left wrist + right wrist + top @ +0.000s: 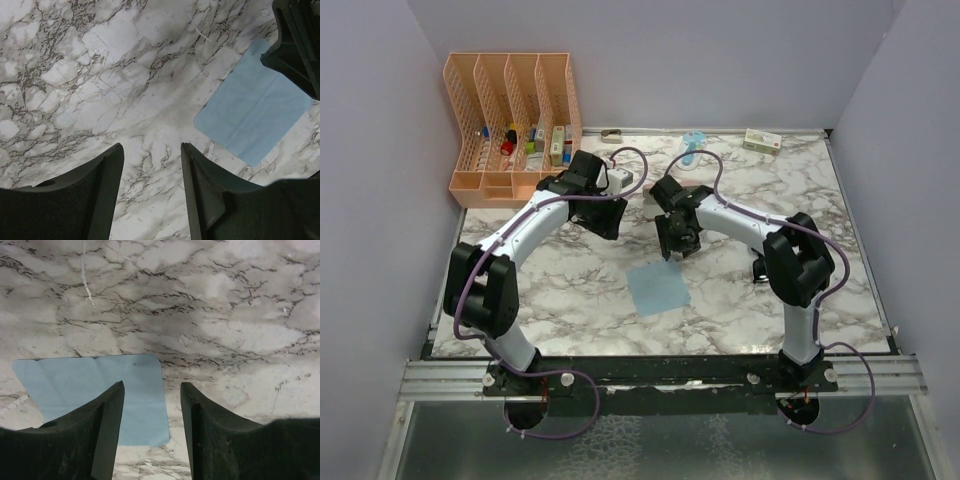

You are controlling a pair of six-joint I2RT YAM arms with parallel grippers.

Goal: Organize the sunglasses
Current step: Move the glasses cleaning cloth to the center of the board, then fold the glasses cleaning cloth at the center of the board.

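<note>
Closest to the lens, the left gripper (151, 150) shows its two black fingers (90, 195) spread apart with nothing between them, only bare veined stone in the gap. It is open and empty. Over on the right wrist camera it is the same story: the right gripper (152, 386) hangs with its fingers (215, 440) parted, holding nothing, and the gap frames the right-hand edge of a light blue square cloth (95, 390) lying flat below.

From above, both arms reach in toward the middle of the white-and-grey marble tabletop (570, 300), their grippers near each other but apart. The cloth sits just in front of them, nearer the right gripper than the left. In the left wrist view, a black part of the right gripper overlaps the cloth's far corner.

And the sunglasses (759, 268)? A small black shape lies on the marble just beside the right arm's upright link, well apart from both grippers and partly hidden by the arm. It looks like the folded pair, though it is too small to make out any detail.

At the back left stands a peach plastic slotted file organizer (510, 90) with small items in its lower compartments. A small pale box (761, 141) rests by the back wall on the right.
</note>
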